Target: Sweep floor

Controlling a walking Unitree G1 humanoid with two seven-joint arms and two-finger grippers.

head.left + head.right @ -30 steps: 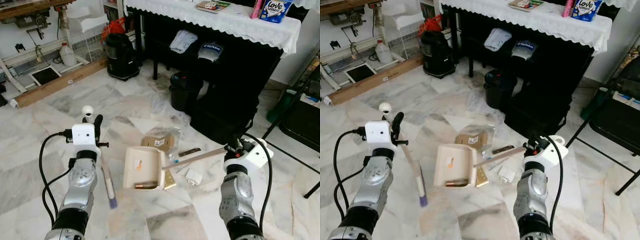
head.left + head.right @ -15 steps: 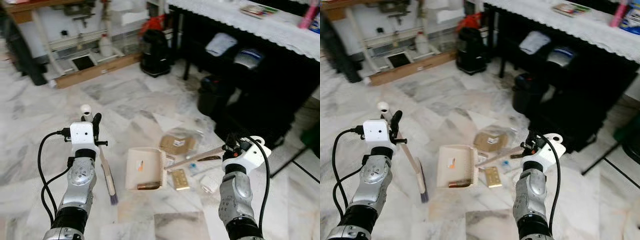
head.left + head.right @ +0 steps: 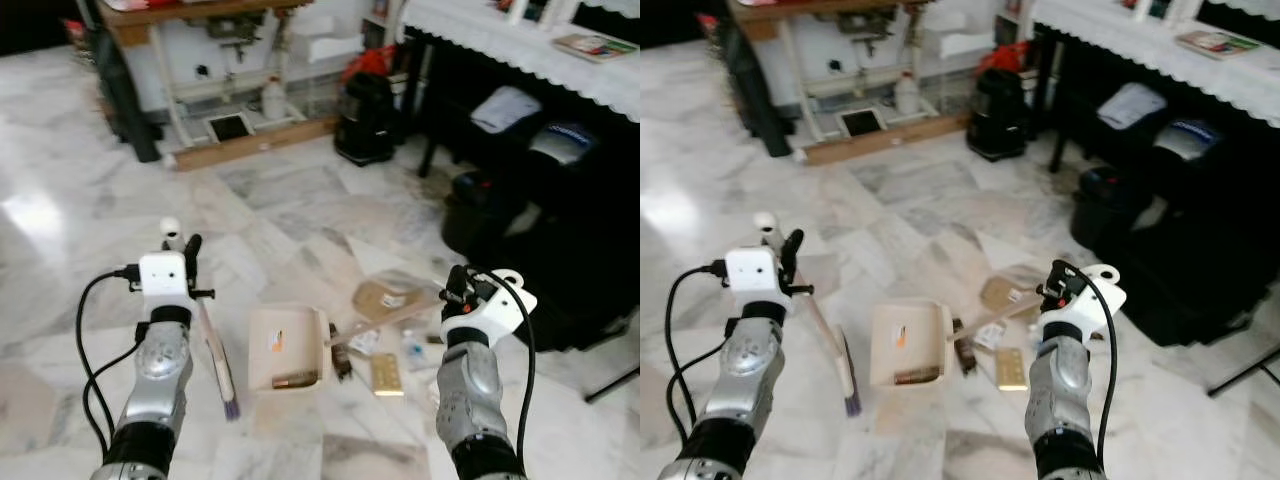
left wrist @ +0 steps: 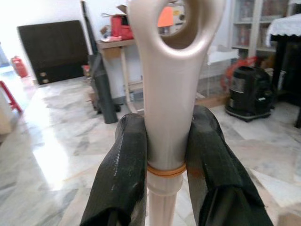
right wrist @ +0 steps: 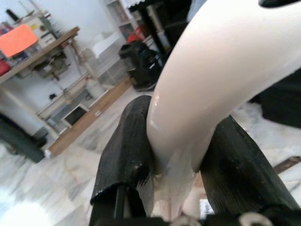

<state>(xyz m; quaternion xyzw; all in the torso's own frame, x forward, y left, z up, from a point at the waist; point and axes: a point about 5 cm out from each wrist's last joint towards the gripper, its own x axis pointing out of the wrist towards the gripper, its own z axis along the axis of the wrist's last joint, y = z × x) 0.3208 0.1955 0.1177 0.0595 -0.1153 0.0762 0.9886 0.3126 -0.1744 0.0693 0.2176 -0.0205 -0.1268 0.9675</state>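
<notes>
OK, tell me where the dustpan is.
The dustpan is held by its handle in my right gripper, centre-frame in the head views, between the brush and the scattered litter.

We are in a lived-in room of a home that doubles as a storage and hobby space. The floor (image 3: 90, 220) is polished grey-white marble tile. A dark desk (image 3: 520, 50) wears a white lace-edged cloth with a book on it; clothes are stuffed beneath. A wooden workbench (image 3: 190, 12) on white legs stands against the wall, a black canister vacuum (image 3: 365, 120) beside it.
</notes>
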